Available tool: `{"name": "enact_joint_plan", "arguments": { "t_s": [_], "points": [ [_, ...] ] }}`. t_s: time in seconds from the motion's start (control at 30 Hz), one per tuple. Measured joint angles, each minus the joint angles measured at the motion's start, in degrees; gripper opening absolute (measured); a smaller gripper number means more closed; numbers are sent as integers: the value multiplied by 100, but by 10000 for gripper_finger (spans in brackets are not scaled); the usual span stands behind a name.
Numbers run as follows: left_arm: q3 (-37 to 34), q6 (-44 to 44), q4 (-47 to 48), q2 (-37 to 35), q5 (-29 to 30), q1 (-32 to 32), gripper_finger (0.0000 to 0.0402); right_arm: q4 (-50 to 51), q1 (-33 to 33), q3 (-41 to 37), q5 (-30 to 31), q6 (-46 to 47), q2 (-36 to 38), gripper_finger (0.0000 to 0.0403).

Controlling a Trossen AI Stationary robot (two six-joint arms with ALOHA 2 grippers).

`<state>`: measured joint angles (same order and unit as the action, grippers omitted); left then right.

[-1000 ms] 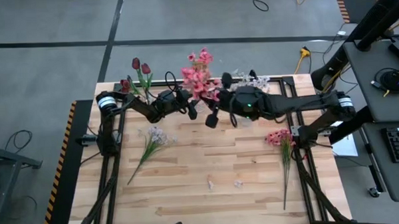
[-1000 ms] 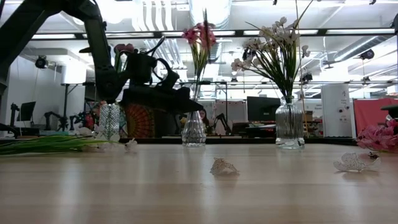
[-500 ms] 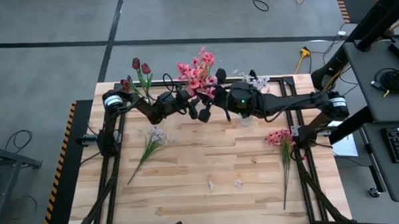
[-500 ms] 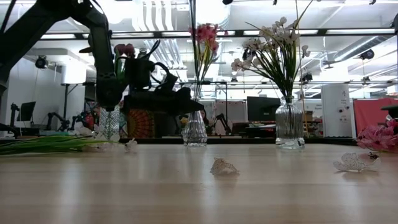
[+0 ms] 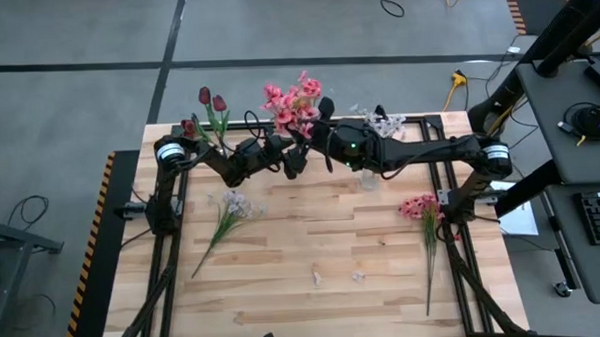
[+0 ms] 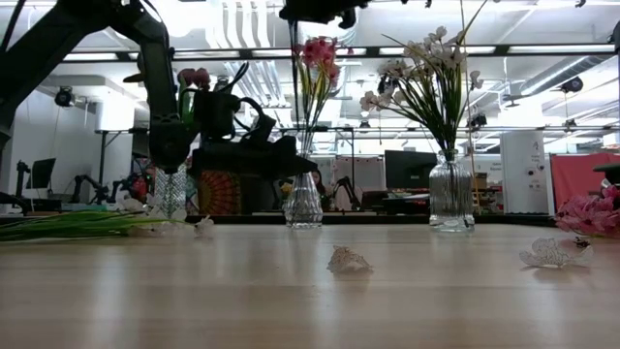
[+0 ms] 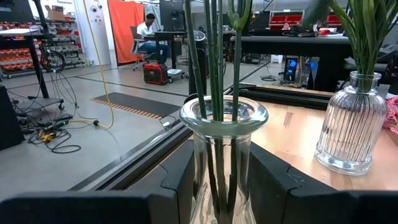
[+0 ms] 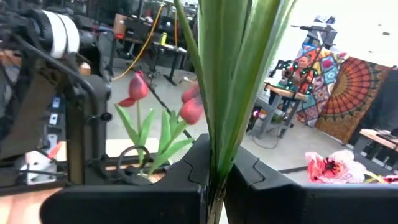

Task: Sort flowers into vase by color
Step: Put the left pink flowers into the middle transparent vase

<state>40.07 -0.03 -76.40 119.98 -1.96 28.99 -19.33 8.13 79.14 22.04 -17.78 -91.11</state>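
Three glass vases stand along the far edge. The left one (image 6: 170,189) holds red tulips (image 5: 210,100). The middle vase (image 6: 303,204) holds pink flowers (image 6: 320,53). The right vase (image 6: 450,194) holds white sprays (image 6: 426,58). My left gripper (image 7: 224,171) is shut on the middle vase. My right gripper (image 5: 317,136), high over that vase, is shut on a pink flower (image 5: 277,95). A white-lavender spray (image 5: 227,216) and another pink flower (image 5: 422,212) lie flat on the table. My left gripper holds the middle vase's body just under its rim (image 7: 198,163), one finger on each side. The fingers come in level from the table's left. The vase stands upright on the table. My right gripper pinches the pink flower's green stem and leaves (image 8: 216,144) between its two fingers, level and across the stem. The flower stands upright, blooms above the fingers. Its thin lower stem (image 6: 294,107) runs down toward the middle vase's mouth; whether its end is inside, I cannot tell.
Small fallen blossoms (image 6: 349,260) (image 6: 552,253) lie on the wood near the front. Black frame rails (image 5: 173,243) run along the table's left and right sides. Both arms cross close together above the far middle; the near half of the table holds only the loose flowers.
My right gripper has carried the pink flower toward the table's far-left and a little down, coming over the middle vase; it now shows at the top of the low view. The flower has stayed upright. The blooms have shifted left.
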Motion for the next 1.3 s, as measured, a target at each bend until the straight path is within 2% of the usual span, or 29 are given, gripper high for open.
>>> {"name": "enact_joint_plan", "arguments": {
  "t_s": [0.23,0.43,1.3],
  "points": [
    [-7,3,-4,0,0,0,97,-676,172,-439,-50,135,15,13],
    [-9,7,-6,0,0,0,97,-800,341,-477,-61,315,-80,13],
    [-9,14,-7,0,0,0,97,-446,494,-490,201,692,-139,13]
  ]
}}
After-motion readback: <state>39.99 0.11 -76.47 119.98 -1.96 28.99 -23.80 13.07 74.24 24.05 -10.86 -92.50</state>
